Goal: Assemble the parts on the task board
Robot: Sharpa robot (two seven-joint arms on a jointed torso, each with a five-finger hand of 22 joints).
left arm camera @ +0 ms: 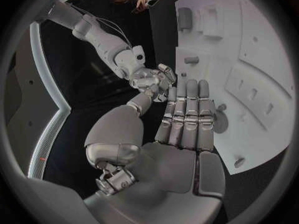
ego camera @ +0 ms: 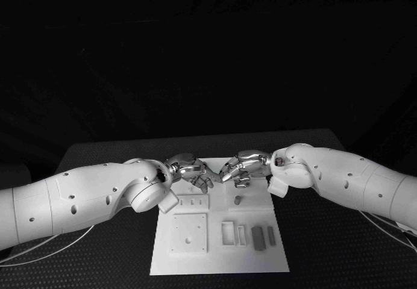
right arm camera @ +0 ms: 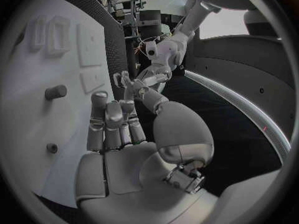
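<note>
The white task board (ego camera: 217,253) lies in the middle of the black table. A short grey peg (ego camera: 238,199) stands upright in its far half, also seen as the peg (left arm camera: 192,60) and the peg (right arm camera: 56,91). Two grey bars (ego camera: 263,236) lie at the board's right side, beside white slotted frames (ego camera: 233,233). My left hand (ego camera: 190,170) and right hand (ego camera: 241,168) hover over the board's far edge, fingertips close together. The left hand (left arm camera: 187,117) has its fingers partly bent and holds nothing. The right hand (right arm camera: 115,127) is curled and empty.
A square raised block with a hole (ego camera: 188,233) sits on the board's near left, and a small slotted plate (ego camera: 194,203) beyond it. Black table (ego camera: 330,241) surrounds the board. Thin cables (ego camera: 35,250) trail under my left arm.
</note>
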